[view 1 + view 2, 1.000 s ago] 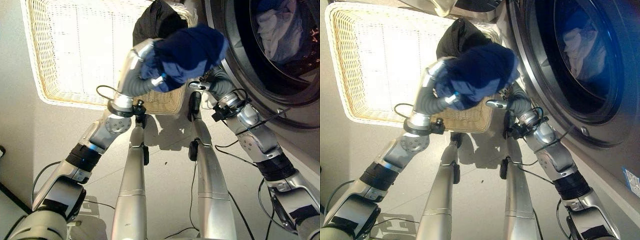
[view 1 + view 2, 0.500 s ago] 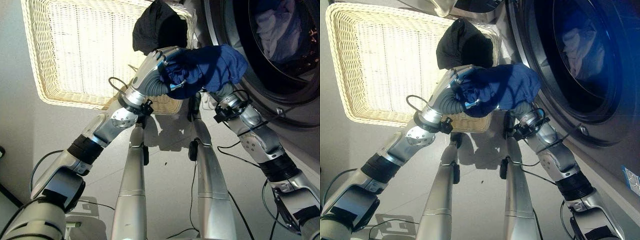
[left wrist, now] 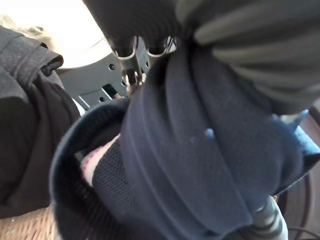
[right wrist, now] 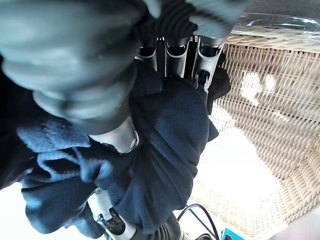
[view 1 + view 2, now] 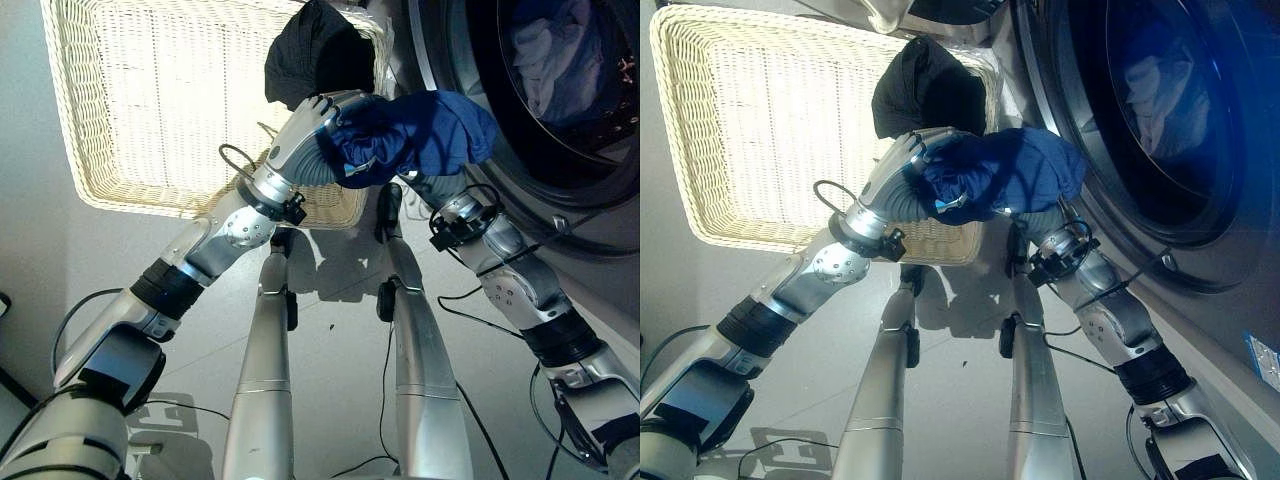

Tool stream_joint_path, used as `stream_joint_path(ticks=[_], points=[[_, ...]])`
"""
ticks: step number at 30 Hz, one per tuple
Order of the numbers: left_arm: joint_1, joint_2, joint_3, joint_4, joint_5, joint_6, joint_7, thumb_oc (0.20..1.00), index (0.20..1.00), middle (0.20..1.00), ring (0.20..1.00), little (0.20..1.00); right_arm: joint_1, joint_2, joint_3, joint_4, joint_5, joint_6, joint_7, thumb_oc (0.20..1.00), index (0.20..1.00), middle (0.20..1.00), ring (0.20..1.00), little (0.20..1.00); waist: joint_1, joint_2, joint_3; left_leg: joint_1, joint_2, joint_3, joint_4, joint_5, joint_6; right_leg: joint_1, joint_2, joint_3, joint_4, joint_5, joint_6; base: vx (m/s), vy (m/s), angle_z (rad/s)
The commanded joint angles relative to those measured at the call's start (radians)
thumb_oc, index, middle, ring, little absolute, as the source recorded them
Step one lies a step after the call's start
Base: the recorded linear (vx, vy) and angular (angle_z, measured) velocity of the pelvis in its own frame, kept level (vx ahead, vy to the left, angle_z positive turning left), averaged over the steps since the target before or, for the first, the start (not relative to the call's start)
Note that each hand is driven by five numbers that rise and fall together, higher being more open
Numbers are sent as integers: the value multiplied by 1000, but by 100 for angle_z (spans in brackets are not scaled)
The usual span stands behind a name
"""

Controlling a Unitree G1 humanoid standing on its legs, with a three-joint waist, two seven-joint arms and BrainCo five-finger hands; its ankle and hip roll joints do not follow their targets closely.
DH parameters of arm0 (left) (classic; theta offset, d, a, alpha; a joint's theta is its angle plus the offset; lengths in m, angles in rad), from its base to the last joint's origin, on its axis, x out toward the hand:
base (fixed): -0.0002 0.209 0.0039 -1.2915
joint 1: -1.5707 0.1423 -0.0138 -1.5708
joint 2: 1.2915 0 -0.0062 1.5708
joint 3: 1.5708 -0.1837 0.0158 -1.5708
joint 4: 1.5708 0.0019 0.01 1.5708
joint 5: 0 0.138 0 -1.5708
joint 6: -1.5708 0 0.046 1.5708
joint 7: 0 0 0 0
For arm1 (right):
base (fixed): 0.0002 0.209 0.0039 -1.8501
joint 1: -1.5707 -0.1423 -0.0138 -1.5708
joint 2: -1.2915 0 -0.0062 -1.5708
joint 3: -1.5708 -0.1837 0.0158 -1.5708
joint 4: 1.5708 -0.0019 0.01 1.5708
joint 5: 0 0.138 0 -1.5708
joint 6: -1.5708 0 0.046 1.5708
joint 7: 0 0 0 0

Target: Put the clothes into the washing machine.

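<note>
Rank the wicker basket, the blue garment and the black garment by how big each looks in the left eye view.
1. Wicker basket, plainly the largest.
2. Blue garment, bundled in both hands between the basket and the washing machine door.
3. Black garment, on the basket's far corner. It looks slightly smaller, but it lies further from the camera and is bunched up, so its true size is unsure.

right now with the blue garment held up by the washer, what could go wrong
The blue garment is bunched between both arms short of the washer opening; loose folds hanging below could catch on the door rim or slip out and drop to the floor. A black garment sits on the basket rim close behind, so pulling back might snag it.
</note>
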Motion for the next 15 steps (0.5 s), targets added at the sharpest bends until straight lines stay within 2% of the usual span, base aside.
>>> stream_joint_path(ticks=[1,5,8,9,10,13,14,15], points=[[9,-18,-42,-99,103,-27,3,200,200,200,200,200,-49,15,23,-125,52,-80,46,200,200,200,200,200,-33,46,-9,9,-123,16,-76,83,105,44,68,-135,63,-42,94,0,0,0],[12,-12,-37,-92,124,6,48,200,200,200,200,200,-47,16,19,-128,72,-91,41,200,200,200,200,200,-32,46,-9,10,-121,16,-77,83,105,44,67,-136,64,-42,94,0,0,0],[24,-13,-26,-86,127,55,97,200,200,200,200,200,-38,26,8,-128,91,-115,39,200,200,200,200,200,-31,46,-9,9,-123,14,-76,83,106,44,67,-136,64,-42,93,0,0,0],[30,-18,-22,-80,131,80,108,319,319,319,319,319,-35,31,6,-127,93,-125,40,200,200,200,200,200,-29,46,-9,8,-124,13,-76,83,106,44,67,-137,63,-43,93,0,0,0],[39,-21,-17,-78,133,108,123,1000,1000,1000,1000,1000,-33,39,5,-129,92,-131,37,200,200,200,200,200,-28,47,-9,7,-125,10,-74,83,105,43,67,-136,65,-43,94,0,0,0],[51,-26,-6,-70,144,152,176,1000,1000,1000,1000,1000,-28,48,0,-134,102,-142,39,200,200,200,200,200,-25,47,-9,7,-125,7,-76,84,106,43,67,-137,66,-44,94,0,0,0],[60,-29,0,-63,156,171,236,1000,1000,1000,1000,1000,-24,57,-3,-135,96,-151,40,200,200,200,200,200,-25,47,-9,7,-125,6,-75,84,107,43,66,-138,66,-42,94,0,0,0],[63,-31,2,-62,163,174,247,1000,1000,1000,1000,1000,-24,58,-3,-135,95,-152,38,200,200,200,200,200,-24,47,-9,7,-125,6,-75,84,107,43,66,-139,66,-42,94,0,0,0]])
